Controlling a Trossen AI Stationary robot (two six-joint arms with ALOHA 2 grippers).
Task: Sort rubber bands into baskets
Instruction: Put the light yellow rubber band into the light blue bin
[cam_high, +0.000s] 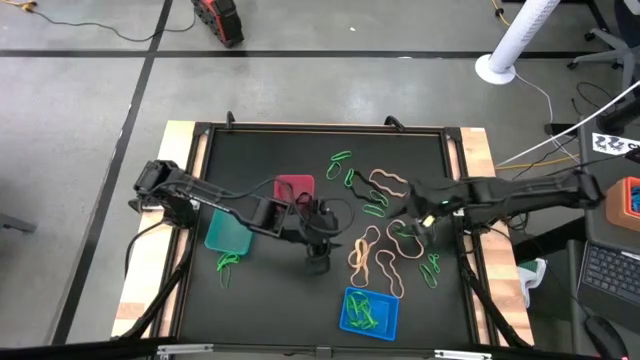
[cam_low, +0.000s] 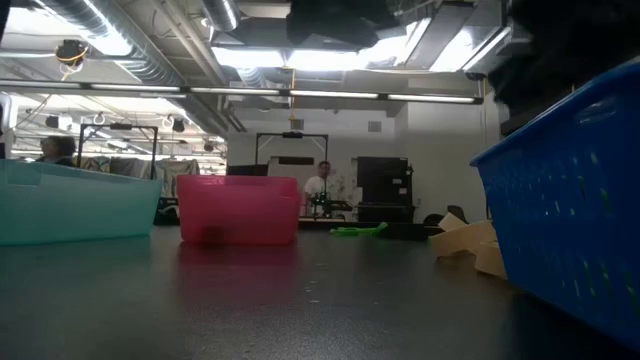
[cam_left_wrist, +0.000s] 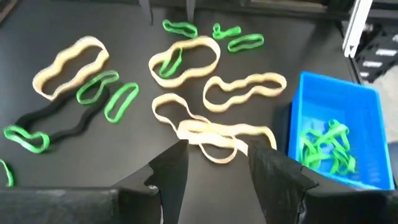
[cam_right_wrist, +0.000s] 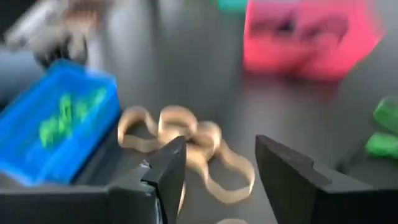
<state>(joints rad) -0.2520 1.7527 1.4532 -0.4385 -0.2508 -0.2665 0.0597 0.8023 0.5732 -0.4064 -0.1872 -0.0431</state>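
A black table top (cam_high: 270, 150) sits on grey concrete floor (cam_high: 80, 100). Tan, green and black rubber bands (cam_high: 385, 185) lie scattered right of centre; green ones fill the blue basket (cam_high: 368, 311). The left gripper (cam_high: 318, 262) and the right gripper (cam_high: 412, 222) both stand apart, empty.

We hold our left gripper (cam_high: 318, 262) and right gripper (cam_high: 415, 228) low over the table, both with fingers spread.

I see three baskets on a black table (cam_high: 280, 160): teal basket (cam_high: 227, 232), red basket (cam_high: 293, 187), blue basket (cam_high: 369, 311) holding bright green bands (cam_left_wrist: 323, 148). Loose bands: green (cam_high: 341, 160), tan (cam_left_wrist: 183, 61), one black (cam_left_wrist: 59, 118). My arms are dark; the table's side edges (cam_high: 150, 265) are pale wood.
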